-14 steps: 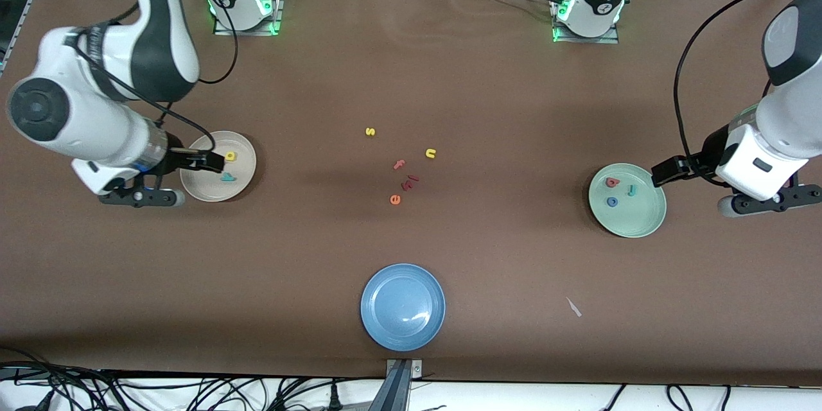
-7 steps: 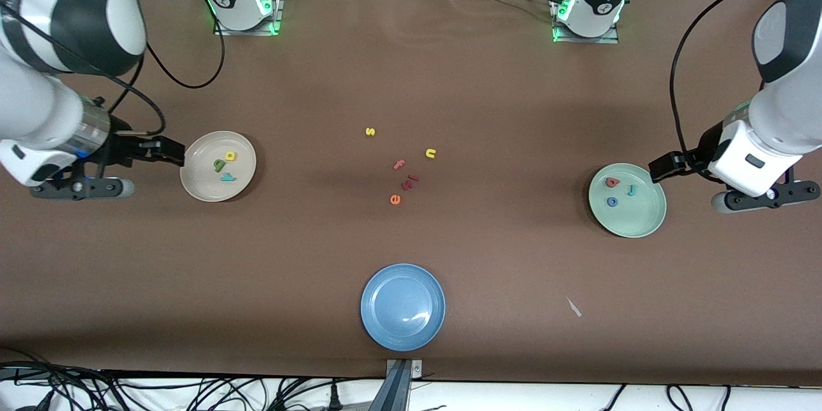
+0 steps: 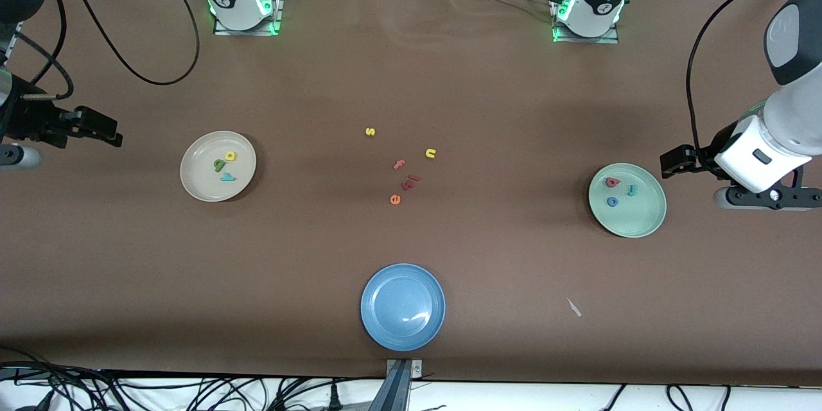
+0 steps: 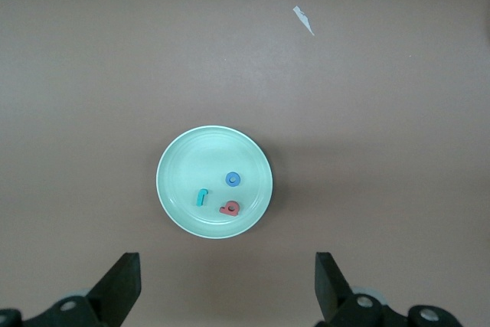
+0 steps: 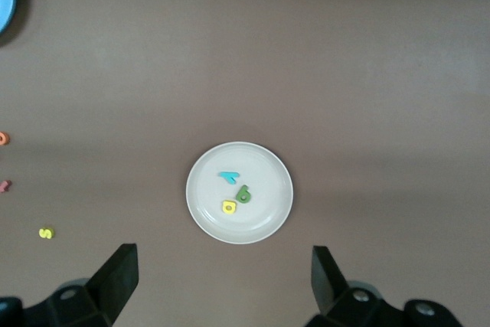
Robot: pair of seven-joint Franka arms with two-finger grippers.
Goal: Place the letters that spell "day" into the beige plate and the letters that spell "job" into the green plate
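Note:
The beige plate [image 3: 192, 183] holds the olive "d" [image 3: 219, 165], yellow "a" [image 3: 230, 156] and teal "y" [image 3: 227, 177]. In the green plate [image 3: 636, 218] lie the red "b" [image 3: 612, 183], blue "o" [image 3: 612, 201] and teal "j" [image 3: 632, 191]. My right gripper [image 3: 110, 131] hangs open and empty over bare table, off the beige plate [image 5: 264, 166] toward the right arm's end. My left gripper [image 3: 669, 162] is open and empty just off the green plate [image 4: 191, 174], toward the left arm's end.
Loose letters lie mid-table: a yellow "s" [image 3: 370, 131], yellow "u" [image 3: 430, 153], pink "f" [image 3: 399, 164], orange "e" [image 3: 395, 200] and dark red pieces [image 3: 410, 182]. A blue plate [image 3: 385, 327] sits near the front edge, with a white scrap [image 3: 573, 307] beside it.
My right gripper has drawn back from over the beige plate toward the right arm's end of the table. The left gripper has backed slightly off the green plate.

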